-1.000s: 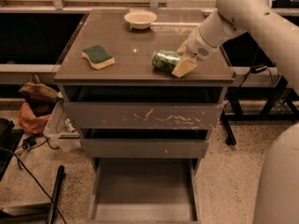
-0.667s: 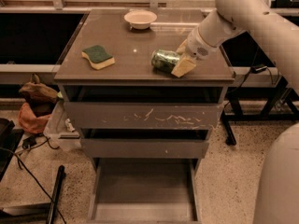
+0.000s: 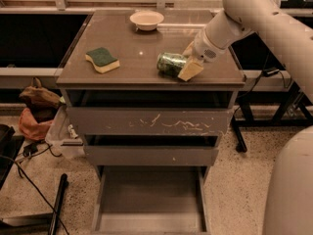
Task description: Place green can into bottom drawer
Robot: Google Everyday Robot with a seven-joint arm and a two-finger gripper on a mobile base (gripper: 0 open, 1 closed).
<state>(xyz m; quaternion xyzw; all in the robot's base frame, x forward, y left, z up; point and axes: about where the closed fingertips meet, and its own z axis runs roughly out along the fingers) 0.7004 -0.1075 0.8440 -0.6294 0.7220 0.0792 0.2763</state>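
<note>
Grips the green can (image 3: 171, 64), lying sideways at the tabletop's (image 3: 127, 43) right front, between the gripper's (image 3: 189, 60) fingers (image 3: 191, 71), with the rear finger mostly hidden. Shows the bottom drawer (image 3: 149, 199) open below, front edge cut off.

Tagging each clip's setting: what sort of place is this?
Probably a robotics lab or workshop: a three-drawer metal cabinet on speckled floor, loose cables. The gripper is at the green can on its top.
</note>
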